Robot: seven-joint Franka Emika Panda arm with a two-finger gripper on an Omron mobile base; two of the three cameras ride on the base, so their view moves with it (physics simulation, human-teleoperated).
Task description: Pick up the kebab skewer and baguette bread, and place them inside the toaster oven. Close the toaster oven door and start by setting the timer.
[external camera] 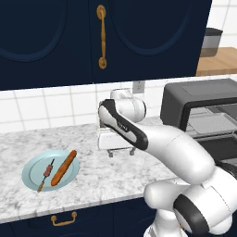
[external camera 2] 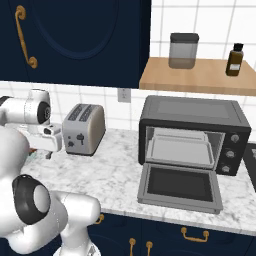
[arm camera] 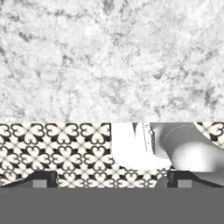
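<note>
The kebab skewer (external camera: 46,174) and the baguette bread (external camera: 64,167) lie side by side, close together, on a light blue plate (external camera: 33,167) at the lower left of the left base view, on the marble counter (external camera: 92,178). The skewer lies left of the loaf.

The toaster oven (external camera 2: 194,134) occupies the centre right of the right base view. The toaster oven door (external camera 2: 180,187) is dropped open, lying roughly flat over the counter. A tray (external camera 2: 181,150) sits inside the cavity. Round knobs (external camera 2: 230,154) run down the right side of the oven front.

A silver two-slot toaster (external camera 2: 84,129) stands left of the oven, against the tiled wall. In the left base view the white arm crosses the frame centre and hides most of this toaster.

The gripper (arm camera: 111,180) hangs above the counter edge, fingertips (arm camera: 41,180) far apart, nothing between them; patterned floor tiles show below.

On the wooden shelf (external camera 2: 200,77) at the upper right stand a grey canister (external camera 2: 183,50) and a dark bottle (external camera 2: 234,59). Its label is too small to read.
</note>
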